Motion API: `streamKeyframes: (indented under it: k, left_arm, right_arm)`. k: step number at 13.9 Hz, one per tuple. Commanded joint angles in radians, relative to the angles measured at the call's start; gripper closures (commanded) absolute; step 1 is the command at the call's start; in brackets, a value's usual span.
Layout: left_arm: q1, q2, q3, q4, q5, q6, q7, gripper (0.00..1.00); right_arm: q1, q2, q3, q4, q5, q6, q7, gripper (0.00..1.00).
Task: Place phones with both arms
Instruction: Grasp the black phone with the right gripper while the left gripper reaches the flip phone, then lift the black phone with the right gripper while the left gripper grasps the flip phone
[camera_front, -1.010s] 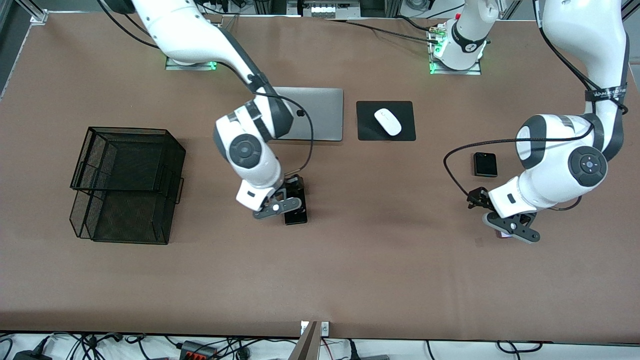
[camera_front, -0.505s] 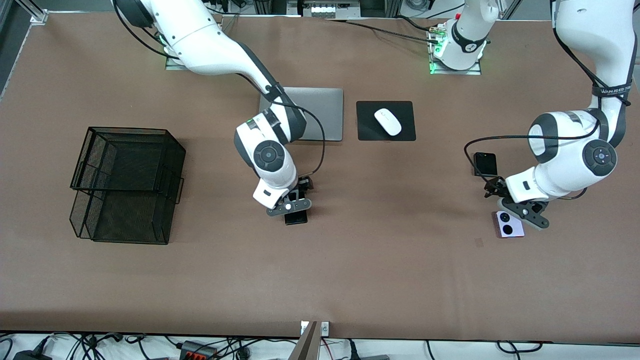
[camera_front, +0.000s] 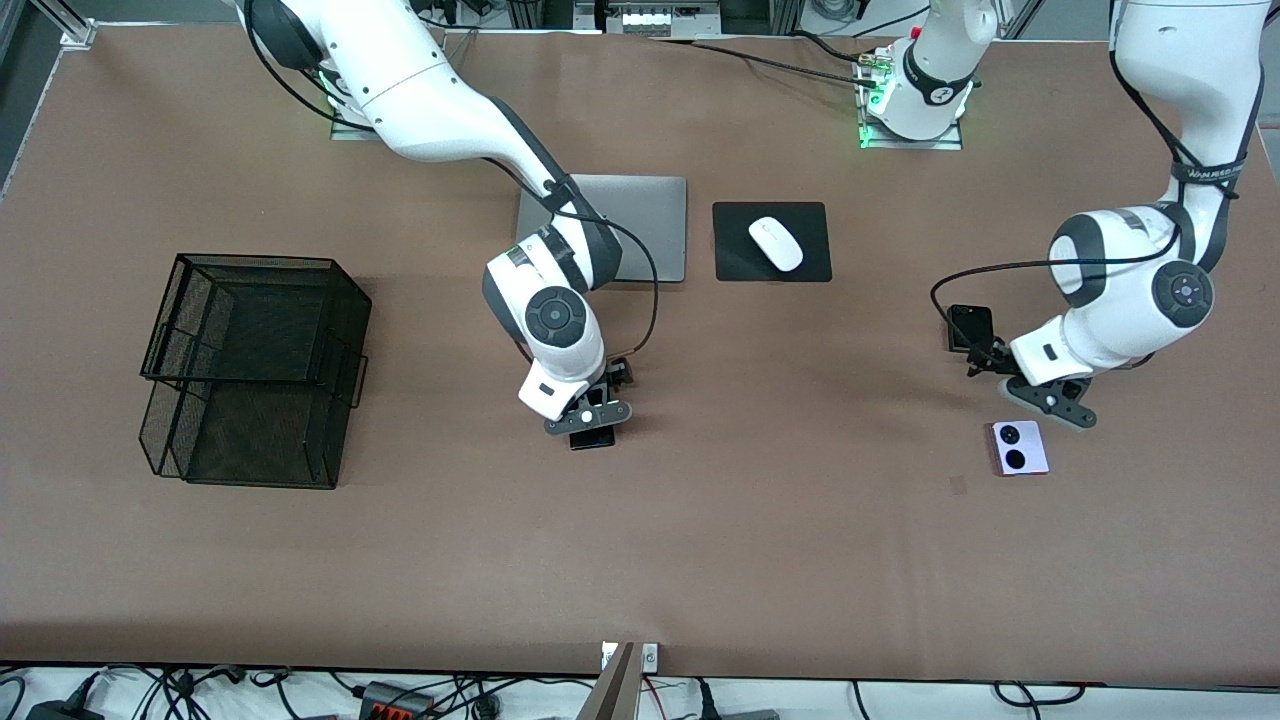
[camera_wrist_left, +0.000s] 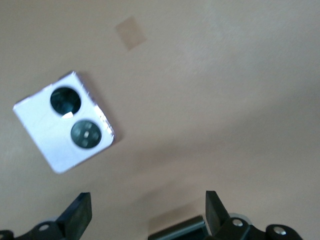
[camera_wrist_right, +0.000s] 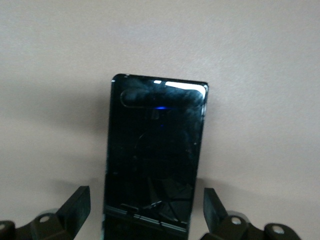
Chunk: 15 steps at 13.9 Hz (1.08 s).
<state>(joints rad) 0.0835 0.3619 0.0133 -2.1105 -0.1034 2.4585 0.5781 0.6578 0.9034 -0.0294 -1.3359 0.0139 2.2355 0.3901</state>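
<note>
Meanwhile, we hold the right gripper (camera_front: 588, 418) spread astride the long black phone (camera_wrist_right: 154, 155), the left gripper (camera_front: 1047, 398) spread over bare table, so an off-centre closure could skew the phone.

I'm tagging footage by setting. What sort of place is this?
Most likely a robotics lab set up as a mock desk: two arms bolted to a brown table, a closed silver laptop, a white mouse on its pad, and cables along the table's edges.

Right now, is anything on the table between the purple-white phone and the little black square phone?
Only the left end effector, open, hanging over that stretch in the front view, between lavender-white phone and small black phone.
</note>
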Motion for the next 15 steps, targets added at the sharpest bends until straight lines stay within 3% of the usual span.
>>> streamKeyframes:
  k: [1,6,10,12,13,15]
  left_arm:
    - [0.034,-0.073,-0.013,-0.094,-0.004,-0.001,-0.011,0.00]
    - [0.048,-0.115,-0.018,-0.196,-0.004,-0.016,-0.116,0.00]
    - [0.015,-0.138,-0.019,-0.198,-0.002,-0.113,-0.378,0.00]
    - [0.015,-0.127,-0.019,-0.198,0.001,-0.104,-0.368,0.00]
    - [0.015,-0.114,-0.019,-0.198,0.002,-0.096,-0.368,0.00]
    - [0.012,-0.098,-0.019,-0.232,0.007,-0.020,-0.366,0.00]
  right_arm:
    - [0.008,0.017,-0.007,0.026,-0.023,0.001,0.022,0.00]
    - [0.008,0.025,-0.006,0.024,-0.015,0.012,0.047,0.00]
    - [0.006,0.043,-0.006,0.026,-0.015,0.032,0.049,0.00]
    - [0.005,0.043,-0.004,0.026,-0.015,0.032,0.058,0.01]
    - [0.005,0.042,-0.003,0.026,-0.015,0.029,0.068,0.11]
    - [-0.003,0.040,-0.001,0.026,-0.011,0.024,0.073,0.48]
